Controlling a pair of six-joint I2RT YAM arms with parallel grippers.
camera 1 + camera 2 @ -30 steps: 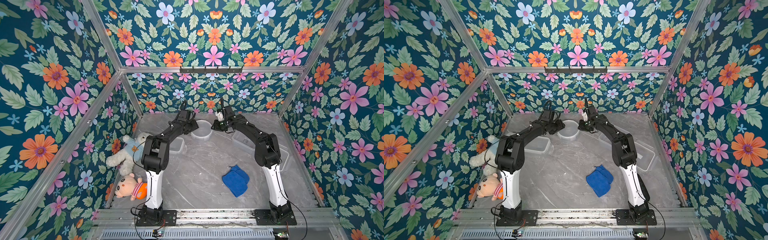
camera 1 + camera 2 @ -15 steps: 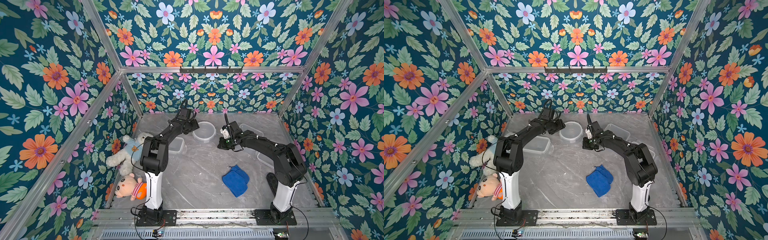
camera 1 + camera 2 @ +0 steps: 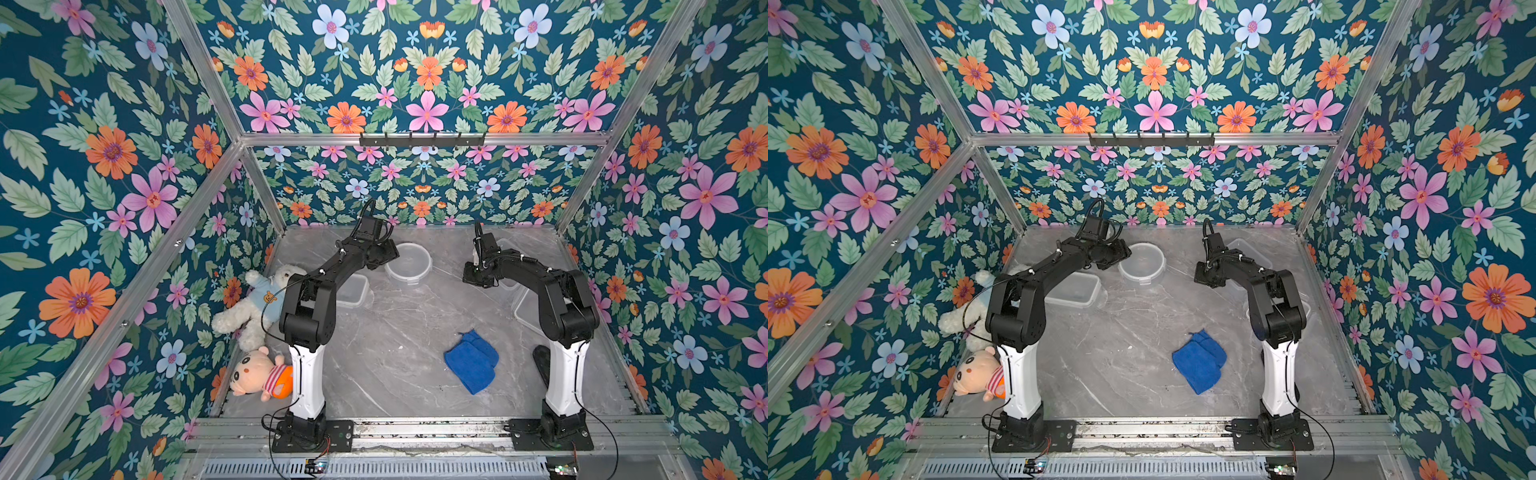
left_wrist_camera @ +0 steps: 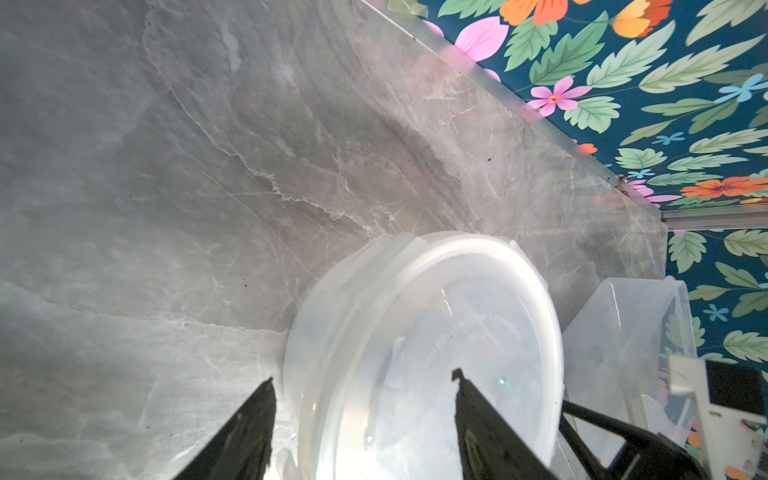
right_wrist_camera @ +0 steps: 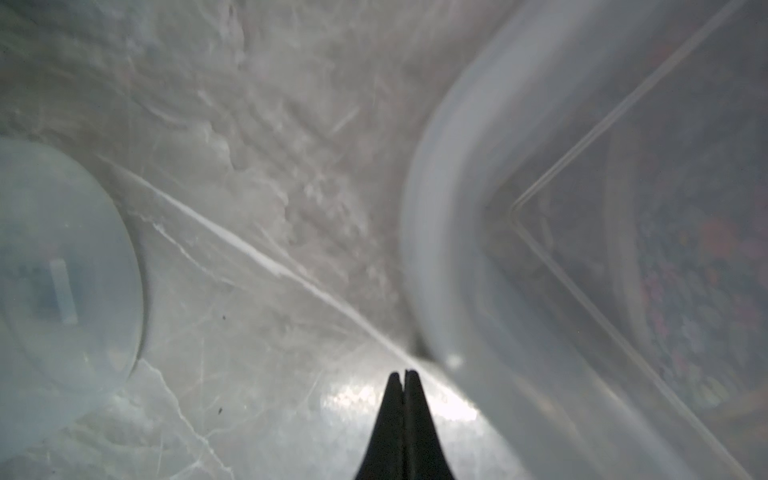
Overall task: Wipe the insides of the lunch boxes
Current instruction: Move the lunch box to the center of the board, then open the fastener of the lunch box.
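Furthest left of the clear round plastic tub, against the wall: a white plush bear and a peach-faced plush doll, no part of the job. Just left of the round tub, half hidden under the left arm: a smaller clear rectangular plastic tub, open, long axis roughly left to right.

At the round tub's left rim: the left gripper, fingers spread wide, one outside the wall, one over the hollow, straddling the rim; cannot tell whether touching. Round tub itself upright, open, translucent, seemingly empty, faint moulded lettering on the base.

Just right of it, over bare marble table: the right gripper, fingers pressed together, pinching nothing. Further right again: a large clear square plastic tub, partly behind the right arm.

Frontward and right of the round tub, well apart: a crumpled blue cloth, in neither gripper. Probably the next thing needed, and nearer the right arm; left well placed to steady the round tub.
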